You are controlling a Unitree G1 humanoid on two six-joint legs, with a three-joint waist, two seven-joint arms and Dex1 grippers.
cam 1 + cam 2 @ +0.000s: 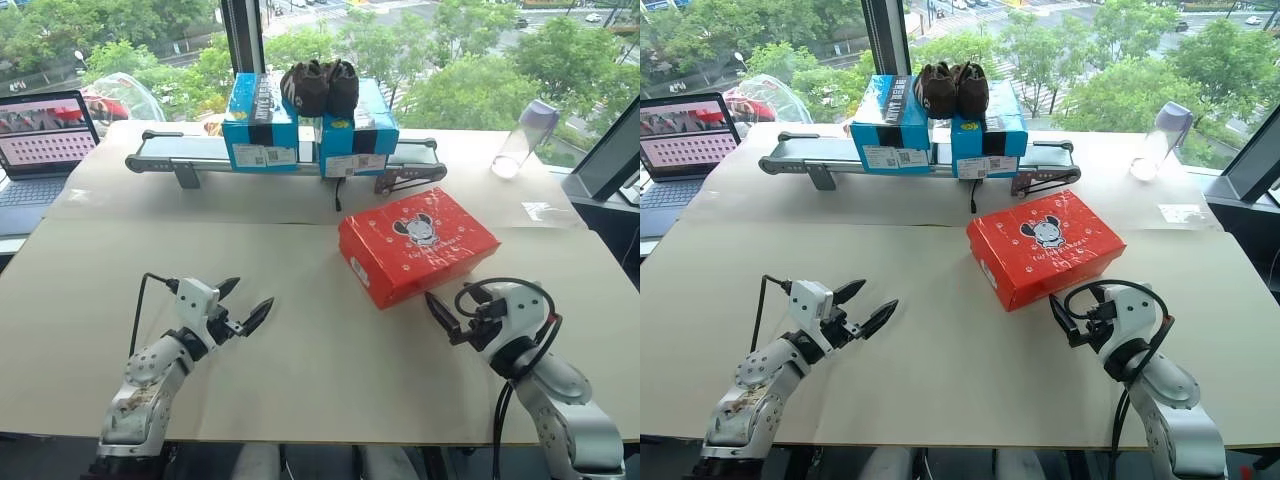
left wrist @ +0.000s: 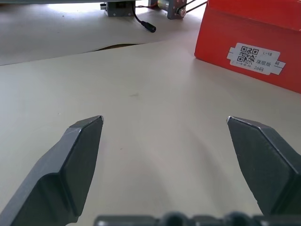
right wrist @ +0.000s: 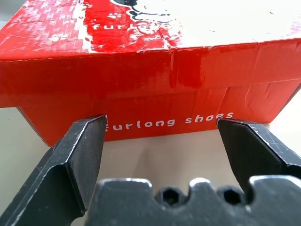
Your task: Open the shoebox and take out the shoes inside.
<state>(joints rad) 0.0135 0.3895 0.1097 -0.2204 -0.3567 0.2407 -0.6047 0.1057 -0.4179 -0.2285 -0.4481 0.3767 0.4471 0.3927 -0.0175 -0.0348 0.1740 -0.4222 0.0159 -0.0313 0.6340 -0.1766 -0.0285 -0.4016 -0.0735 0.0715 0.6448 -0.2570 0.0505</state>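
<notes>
The bright red cardboard shoebox [image 1: 418, 246] with a cartoon mouse on its lid lies shut on the beige surface [image 1: 300, 370], right of centre. The right pincer [image 1: 447, 317] sits spread just before its long side, and the left pincer [image 1: 243, 308] is spread well apart from it. To open it well, catch the lid's lower edge and lift while the other pincer steadies the base.

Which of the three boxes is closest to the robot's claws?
The red box, lying alone right before the right claw; the two blue boxes stand far back.
</notes>
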